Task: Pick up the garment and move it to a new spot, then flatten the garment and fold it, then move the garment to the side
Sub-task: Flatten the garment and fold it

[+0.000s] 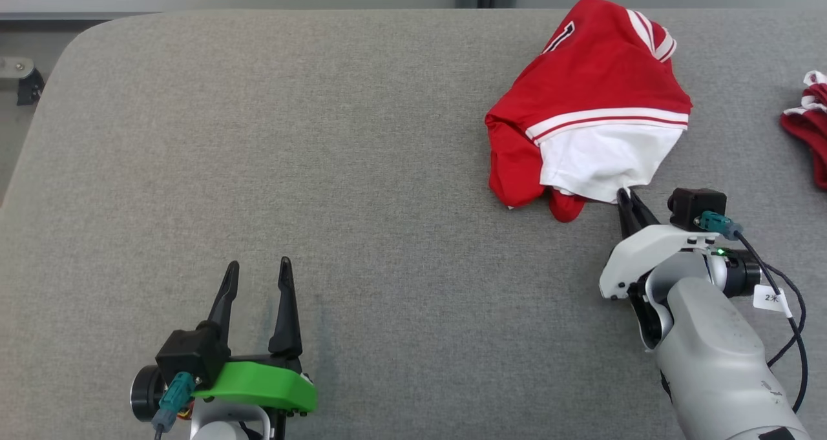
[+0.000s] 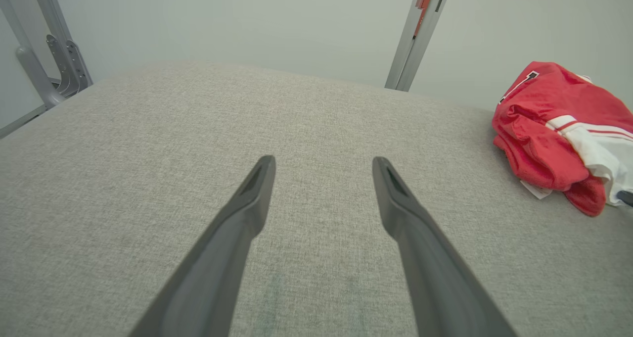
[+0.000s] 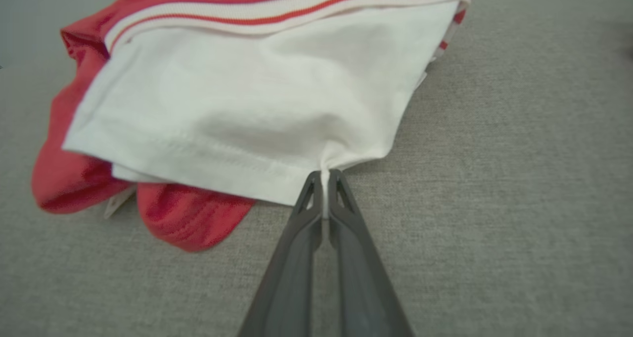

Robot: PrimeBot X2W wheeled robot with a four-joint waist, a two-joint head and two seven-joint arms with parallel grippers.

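- The grey table (image 1: pixel 291 168) lies bare across its left and middle, with a rounded far-left corner; the garment (image 1: pixel 588 104), a crumpled red-and-white jersey, sits at the far right, its top reaching the far edge; a second red cloth (image 1: pixel 807 123) lies apart at the right border.
- The right gripper (image 1: pixel 624 194) is clenched on the corner of the garment's white hem; the left gripper (image 1: pixel 258 263) is spread wide, grasping nothing, over the near-left table.
- The right wrist view shows a sliver of white cloth pinched between the fingertips; the head view shows a black-and-white numeral on the red; the left wrist view shows metal posts (image 2: pixel 415 35) behind the table.
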